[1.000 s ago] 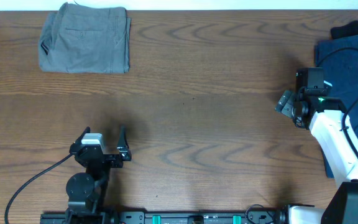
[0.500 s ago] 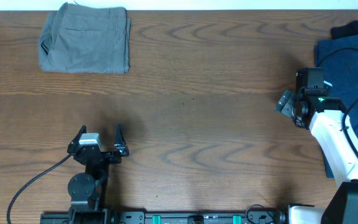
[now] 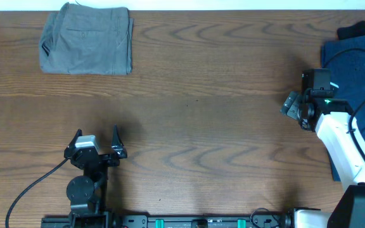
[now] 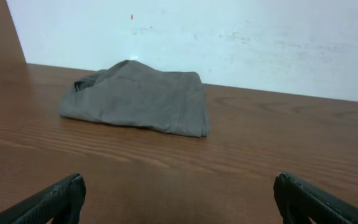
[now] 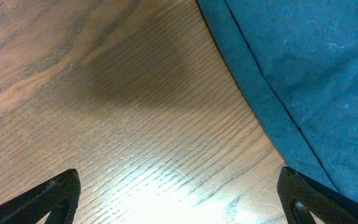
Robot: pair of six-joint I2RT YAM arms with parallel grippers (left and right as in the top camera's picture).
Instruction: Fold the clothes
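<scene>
The clothes, a pair of grey-khaki shorts [image 3: 87, 39], lie folded flat at the table's far left corner. In the left wrist view the shorts [image 4: 138, 98] lie well ahead, against the white wall. My left gripper [image 3: 96, 132] is near the front edge, far from the shorts, open with nothing between its fingers [image 4: 178, 186]. My right gripper [image 3: 291, 105] hovers at the right side, just left of a dark blue garment. It is open over bare wood [image 5: 178, 180], with one fingertip [image 5: 300, 193] close to the blue cloth's edge.
A dark blue garment [image 3: 360, 82] covers the table's right end and fills the upper right of the right wrist view [image 5: 303, 74]. A small black garment [image 3: 360, 30] lies at its far edge. The brown wooden table [image 3: 220, 95] spans the view.
My left gripper has shifted a little to the left and turned slightly, still open. The right arm and the shorts have not moved.
</scene>
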